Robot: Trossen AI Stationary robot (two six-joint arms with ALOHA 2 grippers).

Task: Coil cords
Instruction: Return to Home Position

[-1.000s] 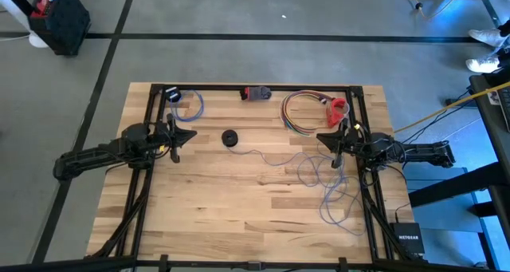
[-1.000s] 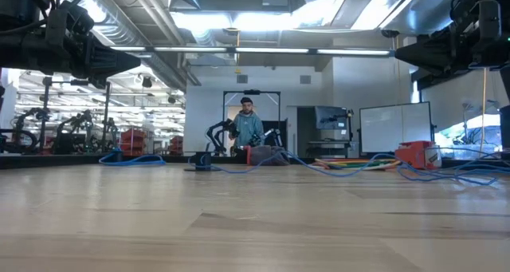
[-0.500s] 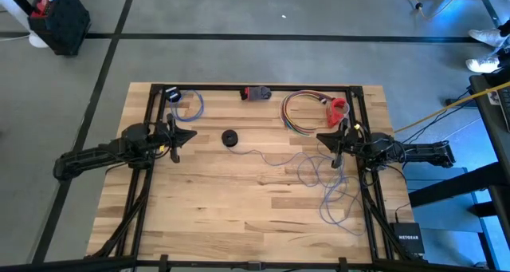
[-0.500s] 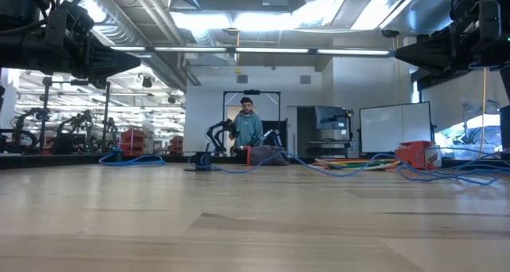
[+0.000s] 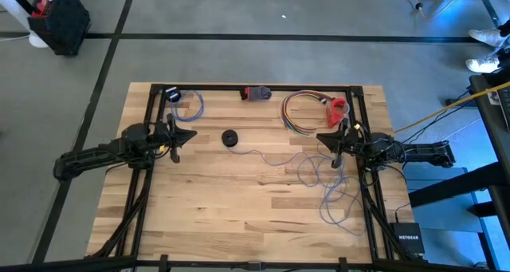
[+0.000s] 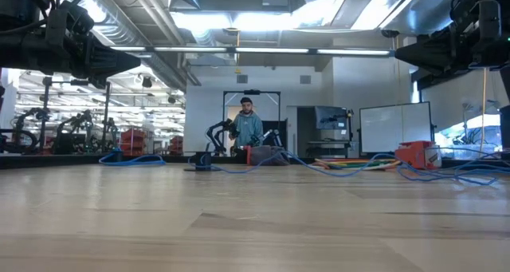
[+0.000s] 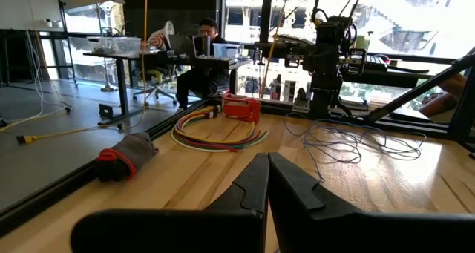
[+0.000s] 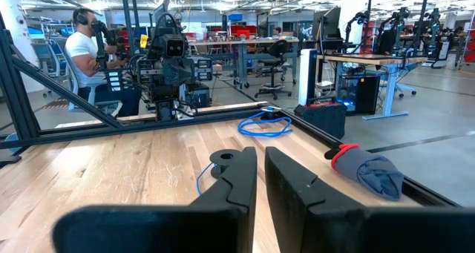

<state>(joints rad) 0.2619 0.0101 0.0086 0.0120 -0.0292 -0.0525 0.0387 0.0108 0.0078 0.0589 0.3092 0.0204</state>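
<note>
Sprawling over the right half of the table (image 5: 223, 224), the thin wire (image 5: 323, 196) lay loose in overlapping squiggles, not coiled at all; one strand ran back across the boards to its small black disc (image 5: 230, 138), which sat nearer the left arm. The right gripper (image 8: 260, 150) hung just past the far edge of the tangle, its fingers drawn almost together and holding nothing; the left gripper (image 7: 267, 158) hovered just beside the disc, likewise pinched narrow and empty.

To my eye the danger was the tangle itself; a pull on any one strand could tighten the crossings into a knot, and the light disc would likely skid rather than anchor the line; the outer loops also lay near the table's right edge, where they could slip off.

Along the far edge sat a blue coil (image 5: 185, 103), a cloth bundle with a red band (image 5: 256, 93) and a ring of coloured cables (image 5: 303, 112). The top was pale planked wood; beyond it lay a grey concrete floor (image 5: 239, 17), workshop desks (image 8: 364, 58), and a person (image 6: 247, 128) standing at the back.
</note>
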